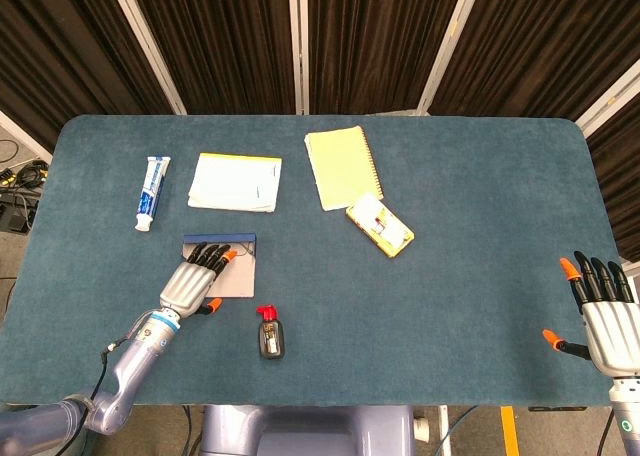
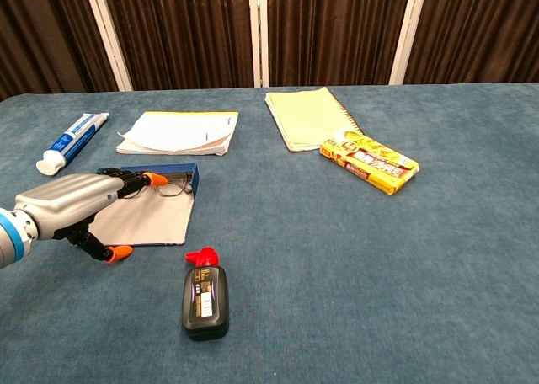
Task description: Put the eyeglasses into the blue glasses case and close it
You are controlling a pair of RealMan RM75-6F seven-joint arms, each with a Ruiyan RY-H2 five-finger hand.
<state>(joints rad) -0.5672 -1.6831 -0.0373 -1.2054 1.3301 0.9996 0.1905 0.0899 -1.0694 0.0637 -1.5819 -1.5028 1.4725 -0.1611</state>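
**A:** Where are the eyeglasses (image 2: 171,184) lying for you right now?

**B:** They're sitting inside the open blue glasses case (image 2: 152,217), up against its raised blue far wall, with the grey lining spreading toward you. Their long axis is running left to right across the table, parallel to that wall.

**A:** And your left hand (image 2: 72,200)?

**B:** You're holding it flat over the left part of the case, fingers stretched out toward the far wall and grasping nothing. In the chest view the fingertips (image 2: 154,178) are over the middle of the frame, between the lenses. I can't tell whether they're actually touching it.

**A:** So the glasses are lying under those fingertips?

**B:** Yes, that's how I'm reading it. The glasses look seated already, so I'm judging that closing the case is what's left.

**A:** What about your right hand (image 1: 603,314)?

**B:** It's hovering at the near right edge of the table (image 1: 480,276), fingers spread and holding nothing, well apart from the case. Your left hand is by far the nearer one.

**A:** Anything crowding you?

**B:** The small black bottle (image 2: 205,296) is lying just in front of the case's near right corner, so you're wanting to mind it.
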